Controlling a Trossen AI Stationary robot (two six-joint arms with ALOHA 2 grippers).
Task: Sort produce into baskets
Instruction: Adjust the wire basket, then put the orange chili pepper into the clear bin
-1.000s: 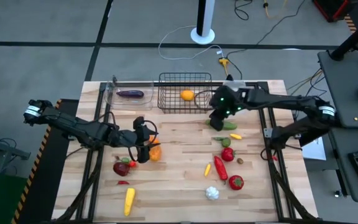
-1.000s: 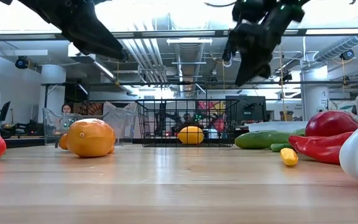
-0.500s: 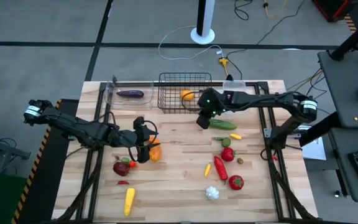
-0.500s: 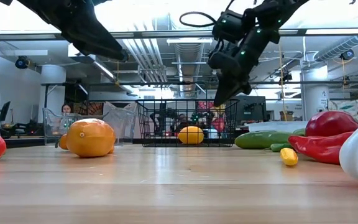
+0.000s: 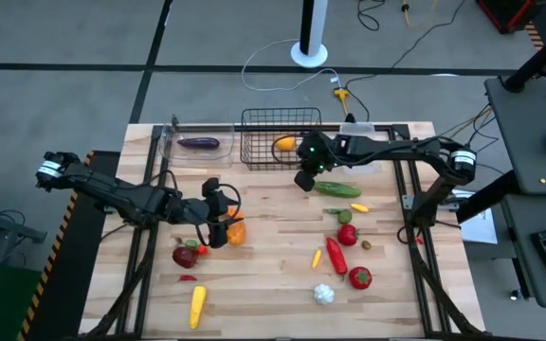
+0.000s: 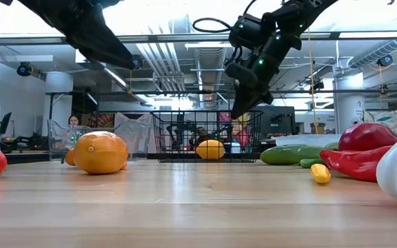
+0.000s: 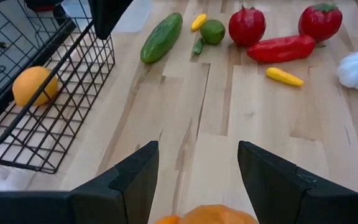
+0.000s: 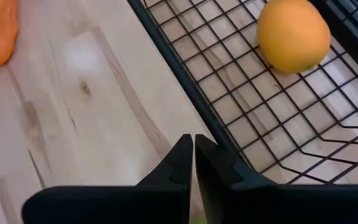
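My right hand, fingers pressed together, hovers at the black basket's front edge; cucumber just beside it, long axis roughly along that edge.

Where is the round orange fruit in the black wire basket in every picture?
High view: the round orange fruit lies inside the black wire-mesh basket, near its middle.
Low view: the fruit shows behind the basket's front mesh.
Left wrist view: the fruit sits inside the mesh.
Right wrist view: the fruit rests on the basket floor.
Shared landmark: the basket itself.
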